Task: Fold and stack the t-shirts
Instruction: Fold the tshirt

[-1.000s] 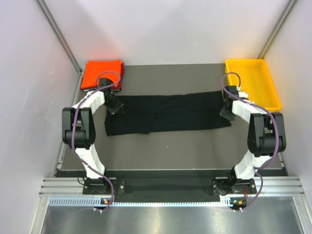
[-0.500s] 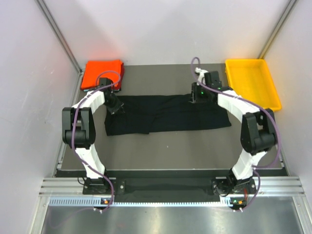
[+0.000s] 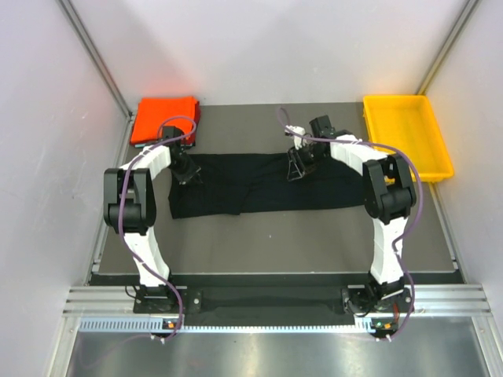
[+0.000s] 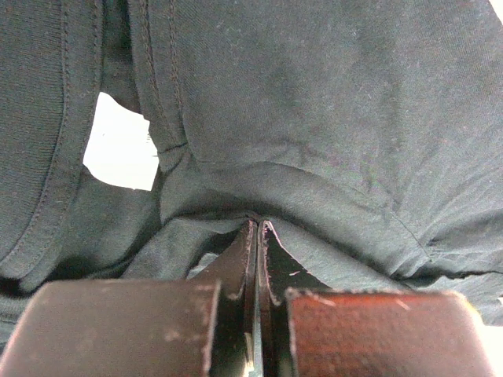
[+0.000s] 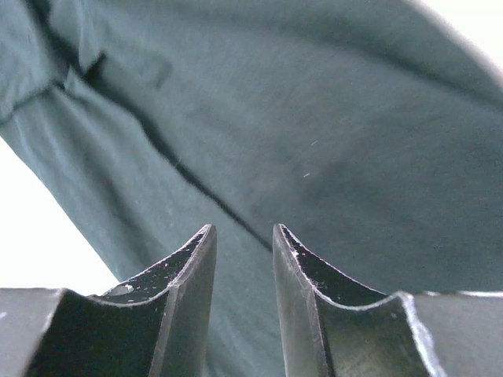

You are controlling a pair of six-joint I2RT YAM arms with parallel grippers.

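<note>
Swung inward, right claw (image 3: 296, 168) hovers parted over black t-shirt (image 3: 259, 190) middle; left claw (image 3: 185, 174) pinches it

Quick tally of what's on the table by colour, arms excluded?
black t-shirt: 1
orange-red folded t-shirt: 1
yellow tray: 1
Total: 3
Can't tell whether anything lies under the orange-red one.

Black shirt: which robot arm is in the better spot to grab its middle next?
The right one, probably. The right gripper hangs near the middle of the black shirt with jaws apart and empty. The left gripper is shut on the shirt's left end.
</note>
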